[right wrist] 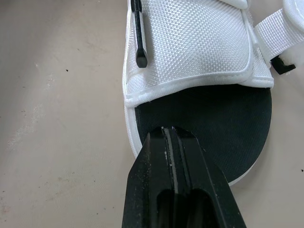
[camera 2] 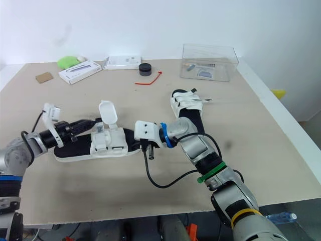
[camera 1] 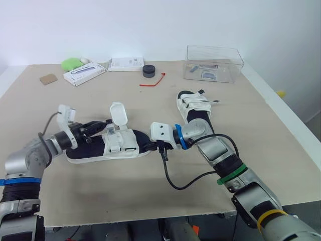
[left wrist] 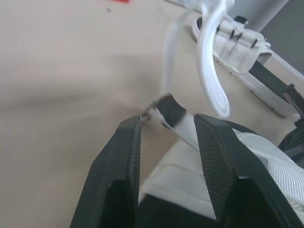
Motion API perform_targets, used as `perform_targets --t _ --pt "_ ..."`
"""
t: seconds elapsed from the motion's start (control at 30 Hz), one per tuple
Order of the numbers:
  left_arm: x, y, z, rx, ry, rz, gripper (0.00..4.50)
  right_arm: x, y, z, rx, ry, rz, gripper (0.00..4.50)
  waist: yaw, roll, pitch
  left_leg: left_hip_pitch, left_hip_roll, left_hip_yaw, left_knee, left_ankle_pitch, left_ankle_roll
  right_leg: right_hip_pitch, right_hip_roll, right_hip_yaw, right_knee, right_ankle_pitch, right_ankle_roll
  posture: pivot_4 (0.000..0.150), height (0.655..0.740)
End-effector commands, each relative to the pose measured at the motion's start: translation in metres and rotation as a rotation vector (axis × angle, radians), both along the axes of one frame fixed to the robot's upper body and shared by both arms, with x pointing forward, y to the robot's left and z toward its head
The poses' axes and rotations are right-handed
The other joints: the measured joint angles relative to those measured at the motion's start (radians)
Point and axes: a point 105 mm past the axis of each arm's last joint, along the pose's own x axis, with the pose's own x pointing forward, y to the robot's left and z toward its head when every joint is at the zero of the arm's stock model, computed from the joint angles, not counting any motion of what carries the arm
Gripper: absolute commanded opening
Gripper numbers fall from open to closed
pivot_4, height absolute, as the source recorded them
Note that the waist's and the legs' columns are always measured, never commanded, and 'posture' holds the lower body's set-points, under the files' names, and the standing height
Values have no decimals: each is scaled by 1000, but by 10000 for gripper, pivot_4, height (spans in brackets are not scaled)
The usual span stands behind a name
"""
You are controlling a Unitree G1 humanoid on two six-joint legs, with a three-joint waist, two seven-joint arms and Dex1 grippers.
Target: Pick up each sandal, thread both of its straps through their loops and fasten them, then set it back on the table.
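Observation:
One white sandal (camera 1: pixel 118 148) with a black insole lies at the table's centre left, one white strap (camera 1: pixel 119 114) standing upright. My left gripper (left wrist: pixel 166 128) is open at its heel end, its fingers on either side of a black strap end (left wrist: pixel 172 110). My right gripper (right wrist: pixel 166 135) is shut with nothing in it, its tips over the black insole at the toe of the same sandal (right wrist: pixel 190 47). The second sandal (camera 1: pixel 194 106) lies flat to the right, behind my right arm, with its straps lying across it.
Along the table's far edge are a clear plastic box (camera 1: pixel 213 63), a black round object (camera 1: pixel 149 71), a red cord (camera 1: pixel 153 82), two white boxes (camera 1: pixel 84 73), a green object (camera 1: pixel 71 63) and a brown card piece (camera 1: pixel 48 79). A black cable (camera 1: pixel 175 183) loops from my right wrist.

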Motion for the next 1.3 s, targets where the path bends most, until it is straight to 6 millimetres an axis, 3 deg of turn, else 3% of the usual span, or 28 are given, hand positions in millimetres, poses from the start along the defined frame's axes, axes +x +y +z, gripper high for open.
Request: perform_targets --t 0.03,0.1,0.17,0.4,0.53,0.63,0.83,0.97,1.03,1.13,1.3 --pt "-3 -2 30 26 -120 -37 15753 0 0 -5 -19 10 -1 0 0 0 0 0 0 0 0 0 0 0 0 0 0 0 0 1500 7261" --pt "-6 -8 31 40 -133 -65 9583 0 0 -5 -19 9 -1 0 0 0 0 0 0 0 0 0 0 0 0 0 0 0 0 1500 7261" --pt "-10 -16 27 69 -144 -97 663 0 0 -5 -20 9 -1 0 0 0 0 0 0 0 0 0 0 0 0 0 0 0 0 1500 7261" --pt "-1 -27 9 93 -108 -101 206 1 0 -5 -20 7 -2 0 0 0 0 0 0 0 0 0 0 0 1 0 0 0 0 1500 7261" --pt "4 -26 -14 108 5 -106 206 0 1 -4 -17 6 0 0 -1 0 0 0 0 0 0 0 0 0 2 0 0 0 0 1500 7261" --pt "4 -25 -21 109 61 -122 206 0 1 -4 -17 6 2 0 0 0 0 0 0 0 0 0 0 0 2 0 0 0 -1 1500 7261" --pt "14 -24 -2 -22 73 -91 206 0 0 -4 -17 6 -1 0 0 0 0 0 0 0 0 0 0 0 2 0 0 0 0 1500 7261" --pt "24 -25 29 -250 100 -76 206 0 -1 -4 -17 3 -3 0 0 -1 0 -1 0 -1 1 0 0 0 2 -1 0 0 0 1500 7261" --pt "24 -25 36 -326 130 -84 206 -1 0 -4 -16 2 -2 0 -1 -1 0 -1 0 -1 1 0 0 0 2 -2 0 0 0 1500 7261" --pt "18 -27 42 -387 160 -119 7750 0 0 -4 -14 1 -2 0 -4 -1 0 0 0 -1 1 0 0 0 1 -1 0 0 0 1500 7261" --pt "16 -23 48 -528 243 -121 33379 -1 -1 -5 -16 1 -1 0 -3 -2 0 -1 1 -1 1 0 0 0 0 -1 0 0 -1 1500 7261"
